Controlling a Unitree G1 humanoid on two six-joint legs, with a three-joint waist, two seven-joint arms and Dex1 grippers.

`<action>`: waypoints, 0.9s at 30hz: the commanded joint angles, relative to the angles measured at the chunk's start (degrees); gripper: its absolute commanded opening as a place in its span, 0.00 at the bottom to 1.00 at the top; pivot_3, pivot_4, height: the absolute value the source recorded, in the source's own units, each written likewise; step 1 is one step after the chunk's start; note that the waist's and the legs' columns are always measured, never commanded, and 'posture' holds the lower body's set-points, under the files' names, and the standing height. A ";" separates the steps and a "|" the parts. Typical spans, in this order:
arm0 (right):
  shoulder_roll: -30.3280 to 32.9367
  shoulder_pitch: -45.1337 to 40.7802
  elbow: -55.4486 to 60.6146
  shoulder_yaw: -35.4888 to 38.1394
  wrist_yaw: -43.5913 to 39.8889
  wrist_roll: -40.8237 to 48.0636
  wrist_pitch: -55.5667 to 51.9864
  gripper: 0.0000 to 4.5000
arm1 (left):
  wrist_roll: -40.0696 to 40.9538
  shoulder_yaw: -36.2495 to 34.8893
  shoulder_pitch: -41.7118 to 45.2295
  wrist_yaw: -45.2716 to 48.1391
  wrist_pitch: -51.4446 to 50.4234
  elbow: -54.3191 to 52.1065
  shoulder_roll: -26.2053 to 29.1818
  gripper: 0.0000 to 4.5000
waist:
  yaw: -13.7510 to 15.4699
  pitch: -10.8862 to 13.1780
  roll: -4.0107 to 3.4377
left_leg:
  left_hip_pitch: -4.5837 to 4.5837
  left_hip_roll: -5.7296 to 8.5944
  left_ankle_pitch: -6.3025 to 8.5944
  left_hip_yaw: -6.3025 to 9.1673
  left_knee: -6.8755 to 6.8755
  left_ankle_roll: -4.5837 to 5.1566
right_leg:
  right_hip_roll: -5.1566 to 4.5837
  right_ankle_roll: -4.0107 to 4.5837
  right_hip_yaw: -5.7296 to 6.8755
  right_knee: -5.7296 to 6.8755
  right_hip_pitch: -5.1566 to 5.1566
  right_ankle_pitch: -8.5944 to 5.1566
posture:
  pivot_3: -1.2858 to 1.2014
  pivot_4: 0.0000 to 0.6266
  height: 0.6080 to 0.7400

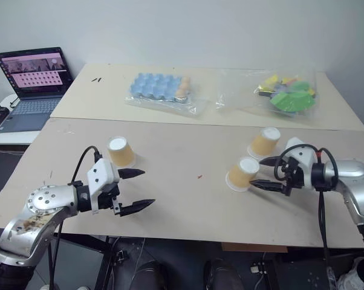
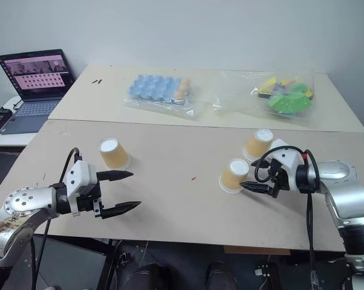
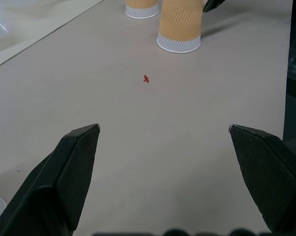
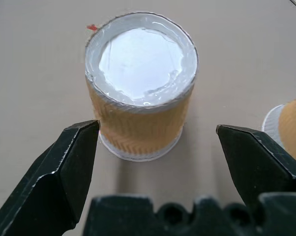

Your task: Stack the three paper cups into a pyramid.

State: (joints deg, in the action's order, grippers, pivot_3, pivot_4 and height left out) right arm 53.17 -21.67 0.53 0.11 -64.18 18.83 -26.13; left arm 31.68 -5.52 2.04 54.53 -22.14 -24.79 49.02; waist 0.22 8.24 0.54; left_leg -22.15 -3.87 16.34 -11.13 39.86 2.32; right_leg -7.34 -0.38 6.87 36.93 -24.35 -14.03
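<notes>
Three paper cups stand upside down on the near table, white bases up. One cup (image 1: 121, 151) is on the left, just beyond my left gripper (image 1: 147, 188), which is open and empty. On the right, the nearer cup (image 1: 243, 173) and a farther cup (image 1: 265, 142) stand close together. My right gripper (image 1: 257, 172) is open right beside the nearer cup, pointing at it. In the right wrist view that cup (image 4: 140, 83) stands just ahead of the spread fingers, apart from them. The left wrist view shows both right-hand cups (image 3: 180, 27) far ahead.
The far table carries a blue egg tray (image 1: 164, 90) in clear plastic and a bag of coloured toys (image 1: 288, 93). A laptop (image 1: 34, 84) sits on a side desk at the left. A small red speck (image 1: 199, 177) marks the table's middle.
</notes>
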 commanded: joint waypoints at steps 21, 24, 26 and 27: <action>-6.25 -8.25 -1.63 -2.81 -0.72 -0.06 -1.07 0.61 | -1.36 -1.87 1.14 -2.00 -0.72 -0.92 -0.36 1.00 | -0.32 0.00 0.01 | 0.04 0.00 0.00 0.02 0.02 0.00 | -0.01 0.00 0.00 0.07 0.03 0.00 | 0.52 0.24 0.94; -6.87 -9.21 -1.73 -2.84 -0.52 -0.32 -0.88 0.60 | -1.52 -1.95 1.13 -1.83 -0.57 -0.61 -0.43 1.00 | -0.39 0.00 0.01 | 0.03 0.00 0.00 0.02 0.03 0.00 | -0.01 0.00 0.00 0.07 0.03 0.00 | 0.52 0.24 0.94; -7.12 -10.01 -1.44 -3.18 -0.61 -0.55 -0.97 0.60 | -1.56 -1.98 1.18 -1.74 -0.52 -0.47 -0.46 1.00 | -0.44 0.00 0.01 | 0.03 0.00 0.00 0.02 0.03 0.00 | -0.01 0.00 0.00 0.07 0.03 0.00 | 0.52 0.24 0.94; -7.59 -11.05 -0.86 -3.45 -0.77 -0.23 -1.34 0.60 | -1.63 -1.94 1.23 -1.67 -0.47 -0.34 -0.45 1.00 | -0.49 0.00 0.01 | 0.03 0.00 0.00 0.02 0.02 0.00 | -0.01 0.00 0.00 0.07 0.03 0.00 | 0.52 0.24 0.94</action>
State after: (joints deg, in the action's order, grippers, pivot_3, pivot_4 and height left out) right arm 45.89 -30.31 -1.97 -3.90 -64.83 18.13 -27.82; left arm 30.33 -5.65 2.39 52.59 -23.77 -24.76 48.71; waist -0.27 8.24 0.55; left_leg -22.12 -3.87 16.34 -11.11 39.89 2.31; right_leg -7.35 -0.38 6.87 37.00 -24.32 -14.03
